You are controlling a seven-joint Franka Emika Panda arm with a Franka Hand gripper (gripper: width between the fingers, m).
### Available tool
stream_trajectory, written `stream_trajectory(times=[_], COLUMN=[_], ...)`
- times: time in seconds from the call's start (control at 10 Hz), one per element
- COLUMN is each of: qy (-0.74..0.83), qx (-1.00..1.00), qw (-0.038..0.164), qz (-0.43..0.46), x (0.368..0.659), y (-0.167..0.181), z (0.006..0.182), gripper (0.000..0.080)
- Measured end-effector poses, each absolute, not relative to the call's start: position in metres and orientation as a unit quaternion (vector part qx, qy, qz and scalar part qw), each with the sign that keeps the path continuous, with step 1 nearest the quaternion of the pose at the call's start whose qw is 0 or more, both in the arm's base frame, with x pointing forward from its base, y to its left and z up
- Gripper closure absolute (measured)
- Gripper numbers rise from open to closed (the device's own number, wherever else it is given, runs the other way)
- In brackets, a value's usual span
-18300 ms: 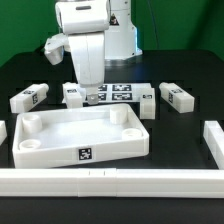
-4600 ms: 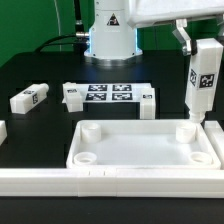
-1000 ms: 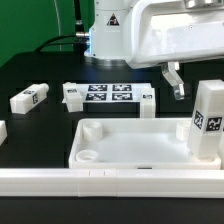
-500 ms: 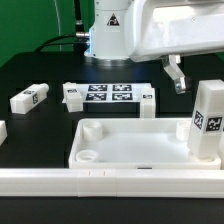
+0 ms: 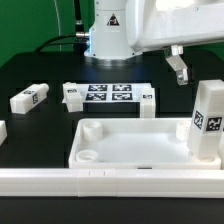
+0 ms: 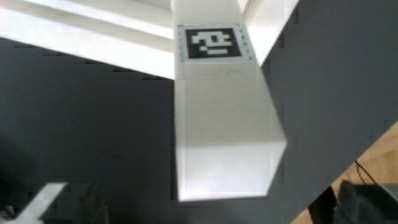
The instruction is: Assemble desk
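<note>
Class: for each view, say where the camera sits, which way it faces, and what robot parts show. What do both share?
Exterior view: off the arm, facing across the tray toward the robot's base; arm and gripper show.
Wrist view: on the wrist, looking down along the upright leg; both fingertips show.
Shared: that tagged leg.

upright leg point(image 5: 206, 120): right side cropped | left-edge rail point(image 5: 2, 133): mostly cropped | fingers point(image 5: 178, 70): only one visible

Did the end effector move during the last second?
Yes. The end effector has risen, open, further above the upright leg, which has stayed standing in the tabletop corner at the exterior view's right.
</note>
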State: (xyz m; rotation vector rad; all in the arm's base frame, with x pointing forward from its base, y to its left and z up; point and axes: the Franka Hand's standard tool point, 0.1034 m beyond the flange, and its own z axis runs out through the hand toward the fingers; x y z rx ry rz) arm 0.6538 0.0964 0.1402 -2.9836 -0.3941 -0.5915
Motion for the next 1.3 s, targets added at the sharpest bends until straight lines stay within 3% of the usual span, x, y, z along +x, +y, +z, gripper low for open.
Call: stream_trajectory(times=[0.6,1.3], qy=[-0.136,-0.131], qx=[-0.989,-0.989], qw=[0.065,0.063], qz=[0.006,-0.001], x=[0.646,0.659], y=[0.104,0.096], z=[0.129,0.130], gripper=[0.0150,0.0150])
